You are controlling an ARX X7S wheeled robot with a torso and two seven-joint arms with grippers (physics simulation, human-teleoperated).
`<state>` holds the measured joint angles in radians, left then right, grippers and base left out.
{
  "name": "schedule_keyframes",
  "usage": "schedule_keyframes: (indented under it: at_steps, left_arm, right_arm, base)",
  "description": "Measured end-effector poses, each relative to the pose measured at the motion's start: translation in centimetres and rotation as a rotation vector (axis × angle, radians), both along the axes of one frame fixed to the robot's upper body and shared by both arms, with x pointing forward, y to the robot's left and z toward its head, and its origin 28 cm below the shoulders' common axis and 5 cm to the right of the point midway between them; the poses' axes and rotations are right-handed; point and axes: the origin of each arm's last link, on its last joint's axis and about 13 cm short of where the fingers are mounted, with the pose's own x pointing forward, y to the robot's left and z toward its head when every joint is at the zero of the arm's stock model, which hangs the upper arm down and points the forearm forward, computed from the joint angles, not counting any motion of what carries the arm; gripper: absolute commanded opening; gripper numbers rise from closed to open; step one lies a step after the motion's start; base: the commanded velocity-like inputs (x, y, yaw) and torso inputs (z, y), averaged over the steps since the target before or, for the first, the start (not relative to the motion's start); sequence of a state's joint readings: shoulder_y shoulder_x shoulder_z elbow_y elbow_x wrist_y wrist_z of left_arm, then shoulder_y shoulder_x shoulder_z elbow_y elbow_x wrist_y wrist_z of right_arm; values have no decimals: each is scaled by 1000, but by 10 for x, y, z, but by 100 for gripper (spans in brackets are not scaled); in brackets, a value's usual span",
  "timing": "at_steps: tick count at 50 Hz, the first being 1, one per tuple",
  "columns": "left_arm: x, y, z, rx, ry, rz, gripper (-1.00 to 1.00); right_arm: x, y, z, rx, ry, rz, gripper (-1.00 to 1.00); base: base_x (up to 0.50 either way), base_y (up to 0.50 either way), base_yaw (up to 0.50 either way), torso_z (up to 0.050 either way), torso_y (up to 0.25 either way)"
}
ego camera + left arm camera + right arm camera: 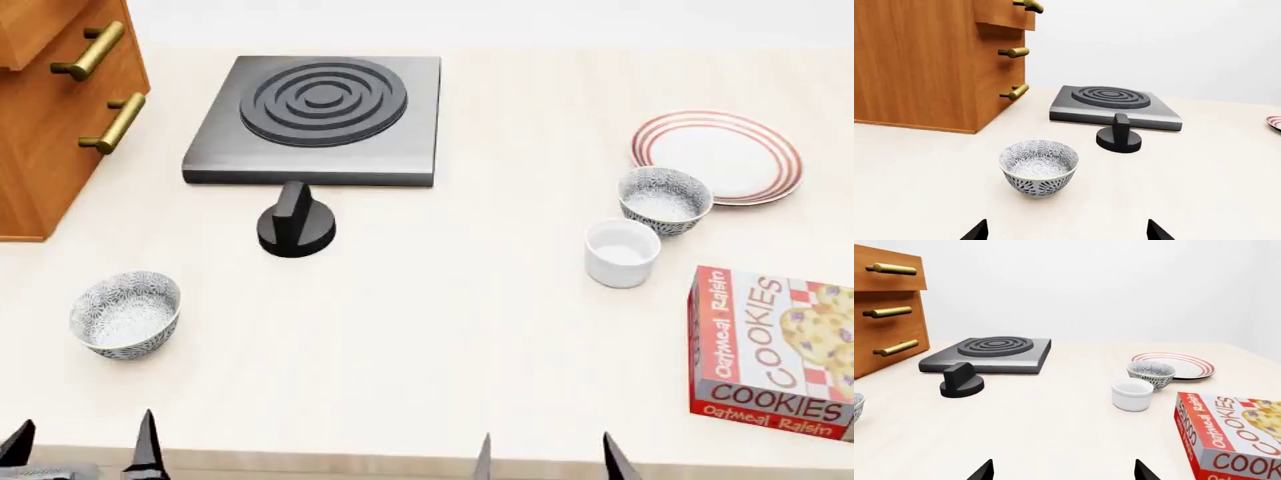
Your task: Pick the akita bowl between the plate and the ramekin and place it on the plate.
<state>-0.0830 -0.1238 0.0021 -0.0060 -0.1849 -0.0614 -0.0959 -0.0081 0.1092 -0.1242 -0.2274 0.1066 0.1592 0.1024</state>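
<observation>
The table (441, 330) is a pale cream surface carrying all items. The plate (721, 155), white with red rings at its rim, lies flat at the far right. The akita bowl (665, 200), grey-speckled outside and pale inside, stands upright just beside the plate's near-left edge; from the head view its rim appears to touch or slightly overlap the plate's edge, and I cannot tell whether there is contact. The ramekin (622, 252), plain white, stands upright just beside the bowl on its near-left side, apart from it by a narrow gap. The bowl therefore sits between plate and ramekin, resting on the table.

A second speckled bowl (127, 314) stands upright at the near left, well apart from the first. A box of cookies (774, 350) lies flat at the near right, near the ramekin. A dark hotplate (320, 118) with raised concentric rings sits at the far centre-left, with a black knob (295, 224) on the table just in front of it. A wooden cabinet (54, 110) with brass handles stands at the far left.

The left gripper (78, 450) hangs at the near edge below the second bowl, fingers apart, holding nothing. The right gripper (547, 462) hangs at the near edge toward the centre-right, fingers apart, holding nothing. Both are well apart from the akita bowl.
</observation>
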Motion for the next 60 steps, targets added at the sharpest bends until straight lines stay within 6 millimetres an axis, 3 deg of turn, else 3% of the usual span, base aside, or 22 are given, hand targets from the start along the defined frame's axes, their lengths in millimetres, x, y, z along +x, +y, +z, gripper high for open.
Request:
schedule_keyframes:
  at_steps: [20, 32, 60]
  left_arm:
    - [26, 53, 3, -14, 3, 196, 100]
    - [33, 75, 6, -40, 5, 293, 100]
    - [39, 82, 7, -49, 4, 348, 100]
  right_arm:
    - [-3, 1, 38, -23, -45, 8, 100]
    - [1, 0, 55, -31, -94, -9, 100]
    - [17, -10, 96, -37, -221, -27, 100]
  base:
    - [0, 0, 0, 0, 0]
    - [0, 0, 0, 0, 0]
    - [0, 0, 0, 0, 0]
